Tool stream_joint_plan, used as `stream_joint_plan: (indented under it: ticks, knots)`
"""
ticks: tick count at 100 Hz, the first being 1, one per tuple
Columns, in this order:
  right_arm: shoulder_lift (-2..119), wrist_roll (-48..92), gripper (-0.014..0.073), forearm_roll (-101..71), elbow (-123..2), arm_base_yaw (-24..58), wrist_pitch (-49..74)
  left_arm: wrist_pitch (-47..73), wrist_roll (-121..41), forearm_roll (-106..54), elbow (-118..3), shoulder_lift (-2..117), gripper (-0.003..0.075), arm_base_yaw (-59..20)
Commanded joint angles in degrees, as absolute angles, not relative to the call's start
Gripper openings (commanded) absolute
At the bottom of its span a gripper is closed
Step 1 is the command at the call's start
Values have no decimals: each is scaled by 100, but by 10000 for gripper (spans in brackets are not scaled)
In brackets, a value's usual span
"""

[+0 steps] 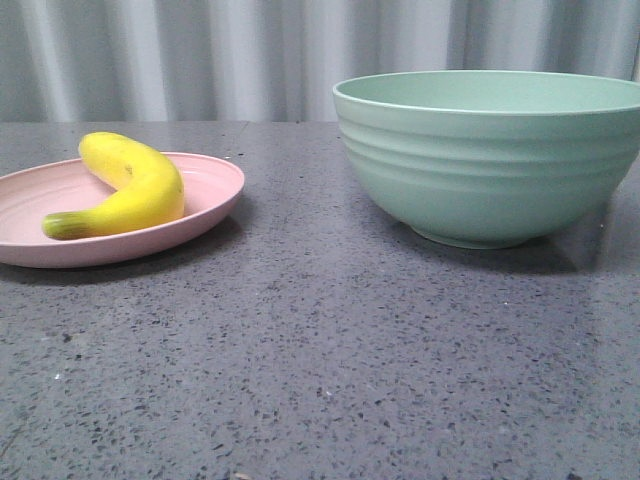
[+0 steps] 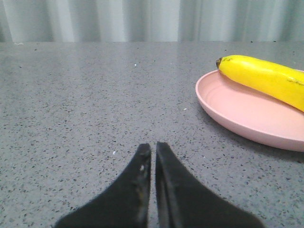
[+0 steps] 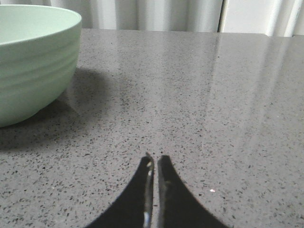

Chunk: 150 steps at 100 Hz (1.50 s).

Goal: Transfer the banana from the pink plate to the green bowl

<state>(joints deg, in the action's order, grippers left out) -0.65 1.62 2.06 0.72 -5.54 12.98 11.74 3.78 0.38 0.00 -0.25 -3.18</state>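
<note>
You've got the banana (image 1: 130,190) lying on the pink plate (image 1: 215,195), left of the green bowl (image 1: 490,160). Left gripper (image 2: 153,148) & right gripper (image 3: 155,159): both closed, holding nothing, above the tabletop (image 1: 320,350).

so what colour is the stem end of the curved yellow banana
Greenish, darker than the yellow body of the curved yellow banana; the front view shows it best, on the round pale pink plate.

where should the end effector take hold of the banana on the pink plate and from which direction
Probably the thick middle of the banana, coming from above with fingers across its width. It lies flat on the pink plate, whose raised rim hinders a side approach; both ends taper.
</note>
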Motion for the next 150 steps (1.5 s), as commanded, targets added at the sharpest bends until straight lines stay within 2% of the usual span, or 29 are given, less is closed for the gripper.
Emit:
stream_joint_plan:
  ticks: [1, 102, 150]
  knots:
    - [-181, 186, -64, 247, 179, -560, 818, 696, 377, 0, 61, -184, -20, -305]
    - [-181, 186, -64, 247, 179, -560, 817, 696, 377, 0, 61, -184, -20, -305]
    - [-181, 186, -64, 247, 179, -560, 436, 635, 377, 0, 61, -184, -20, -305]
